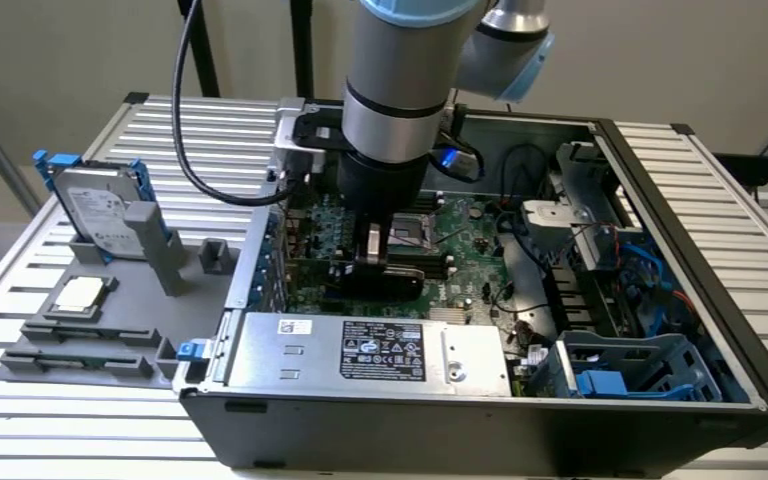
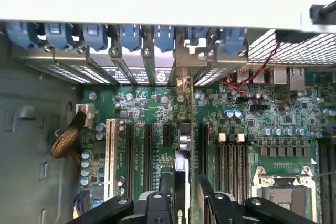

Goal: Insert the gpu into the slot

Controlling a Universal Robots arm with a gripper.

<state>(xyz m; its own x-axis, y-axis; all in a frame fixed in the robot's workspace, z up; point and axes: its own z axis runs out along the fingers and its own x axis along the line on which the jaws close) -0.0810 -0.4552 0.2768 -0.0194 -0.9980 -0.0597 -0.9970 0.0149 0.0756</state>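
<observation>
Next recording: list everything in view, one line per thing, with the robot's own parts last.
table: one, silver, slatted, under everything
computer case: one, black, open, on the table
motherboard: one, green, inside the case
gpu: one, black, standing on edge on the motherboard
power-supply box: one, silver with a black label, at the case's near wall
drive cage: one, grey with blue tabs, in the case at the exterior view's right
bracket clips: a row, blue, along a case wall
hard drive: one, silver in a blue frame, upright in a grey holder at the exterior view's left
processor chip: one, silver, on a grey holder near the hard drive
arm: one, grey, reaching down into the case
claw: one, black, open, straddling the gpu
</observation>
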